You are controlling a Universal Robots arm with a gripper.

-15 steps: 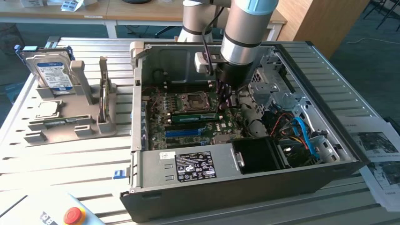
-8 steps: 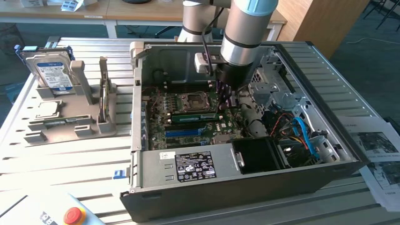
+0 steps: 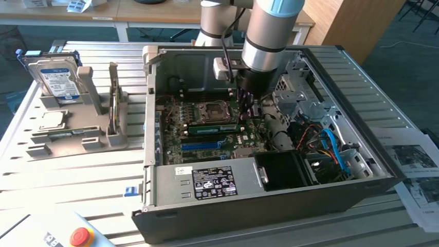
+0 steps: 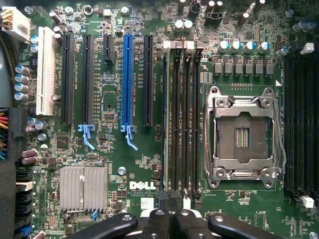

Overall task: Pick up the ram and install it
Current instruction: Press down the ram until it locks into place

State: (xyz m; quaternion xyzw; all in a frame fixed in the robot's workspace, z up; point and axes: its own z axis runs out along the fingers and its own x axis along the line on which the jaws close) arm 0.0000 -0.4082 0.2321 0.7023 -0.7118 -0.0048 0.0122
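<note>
One green stick, the ram (image 3: pixel 213 129), stood on edge in the memory slots (image 4: pixel 182 119) of the motherboard (image 4: pixel 124 174), just on the near side of the open processor socket (image 3: pixel 209 110) and beyond the blue expansion slot (image 3: pixel 204 145). You could judge the pick-up done and the ram delivered to its place. Whether it was pressed fully home with the end clips latched, I could not tell, so the seating may be what was left.

Your gripper (image 3: pixel 245 106) was inside the computer case (image 3: pixel 274 206), its fingers (image 4: pixel 159 224) brought tight together with no gap between them. They were at one end of that bank of slots, over the end of the ram; I could not tell if they touched it. The arm (image 3: pixel 271 31) came in from the far edge of the case and pointed almost straight down at the board.
</note>
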